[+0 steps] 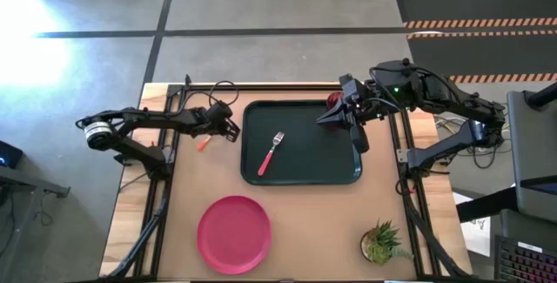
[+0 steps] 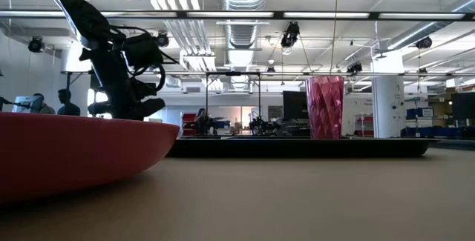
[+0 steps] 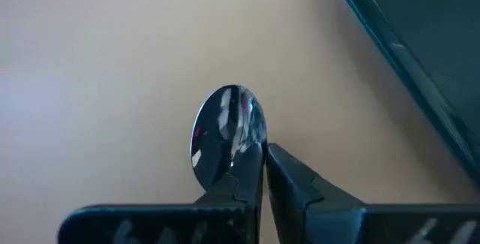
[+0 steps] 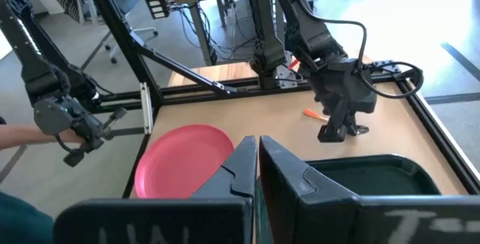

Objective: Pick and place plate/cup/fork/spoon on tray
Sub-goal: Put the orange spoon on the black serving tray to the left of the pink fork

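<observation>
Silver spoon (image 3: 227, 140) lies on the table (image 1: 313, 222) just left of the tray (image 1: 301, 143) — left gripper (image 3: 264, 170) closed beside its bowl. Right gripper (image 4: 257, 158) pressed together, over the tray's far-right corner — beside the cup (image 1: 334, 102).

The spoon (image 3: 227, 135), silver bowl and orange handle, lies on the table right at the left gripper (image 3: 264, 170), whose fingers are pressed together beside its bowl. The dark green tray (image 1: 300, 174) lies just beside that gripper. On it lies the pink-handled fork (image 1: 271, 153), and the pink cup (image 2: 325, 107) stands upright at the tray's far corner, close by the right gripper (image 1: 335, 116). The pink-red plate (image 1: 233, 233) lies flat, well apart from both grippers.
</observation>
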Robot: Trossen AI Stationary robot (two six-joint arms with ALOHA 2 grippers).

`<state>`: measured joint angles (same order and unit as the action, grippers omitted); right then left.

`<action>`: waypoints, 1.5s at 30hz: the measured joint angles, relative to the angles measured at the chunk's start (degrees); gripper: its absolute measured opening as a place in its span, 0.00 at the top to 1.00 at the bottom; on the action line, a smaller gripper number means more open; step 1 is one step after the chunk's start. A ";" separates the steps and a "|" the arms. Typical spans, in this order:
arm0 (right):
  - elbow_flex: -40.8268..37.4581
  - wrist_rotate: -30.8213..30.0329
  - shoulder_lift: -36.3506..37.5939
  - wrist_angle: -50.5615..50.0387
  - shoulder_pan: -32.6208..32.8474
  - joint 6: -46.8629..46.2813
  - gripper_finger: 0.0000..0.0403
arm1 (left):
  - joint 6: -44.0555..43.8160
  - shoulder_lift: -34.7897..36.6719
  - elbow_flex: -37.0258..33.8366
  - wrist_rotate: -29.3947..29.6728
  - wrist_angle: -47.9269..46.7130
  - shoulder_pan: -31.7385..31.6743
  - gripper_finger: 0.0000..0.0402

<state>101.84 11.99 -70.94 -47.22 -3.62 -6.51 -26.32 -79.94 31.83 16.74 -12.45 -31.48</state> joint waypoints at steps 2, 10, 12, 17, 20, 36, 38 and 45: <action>0.00 0.00 0.00 0.00 0.00 -0.05 0.98 | 0.15 0.00 0.00 0.32 0.02 0.04 1.00; 0.00 0.00 0.00 0.00 0.00 -0.08 0.98 | 0.21 0.17 0.94 0.21 -0.08 0.28 1.00; 0.00 0.02 0.00 -0.02 0.00 -0.03 0.98 | 0.23 0.20 1.44 0.21 -0.04 0.35 1.00; 0.00 0.04 0.01 -0.64 0.00 0.03 0.98 | 3.00 0.20 3.04 0.23 0.42 0.35 1.00; 0.00 0.04 0.02 -0.74 0.00 0.03 0.98 | 5.48 0.22 4.33 0.00 0.38 0.35 1.00; 0.00 0.48 0.04 -0.85 0.00 0.12 0.98 | 8.14 0.26 7.11 -1.23 -14.19 -2.95 0.59; 0.00 0.48 0.04 -0.85 0.00 0.49 0.98 | 7.15 0.26 6.91 -1.56 -14.67 -3.88 0.56; 0.00 0.48 0.04 -0.81 0.00 0.56 0.98 | 7.17 0.20 6.80 -4.53 -13.34 -5.34 0.53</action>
<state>101.84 12.47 -70.89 -48.03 -3.62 -5.96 -19.15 -79.74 38.63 12.21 -25.78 -36.82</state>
